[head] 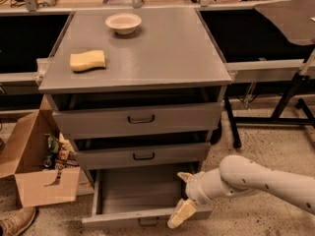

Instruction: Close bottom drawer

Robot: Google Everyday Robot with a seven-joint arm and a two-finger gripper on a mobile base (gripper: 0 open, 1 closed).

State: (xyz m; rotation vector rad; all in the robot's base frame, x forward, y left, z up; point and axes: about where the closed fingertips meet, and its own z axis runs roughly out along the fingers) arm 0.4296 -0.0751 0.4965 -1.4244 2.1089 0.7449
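Camera view: three drawers (142,156), bottom drawer (138,191) pulled out; one tool (183,195) at its 4 o'clock corner, fingers (180,214) seemingly apart; one bowl (123,22), one sponge (87,60) on worktop (162,48).

The grey metal cabinet (162,48) had a smooth, dull-sheened top, and its slim grey metal bottom drawer (129,219) looked equally matt. On the cabinet sat a porous yellow sponge (87,60) and a glossy cream bowl (123,22). At the cabinet's lower right front corner was the cream gripper (182,195), smooth and plastic-looking, its fingers spread. A matt brown cardboard box (47,186) sat left of the cabinet.
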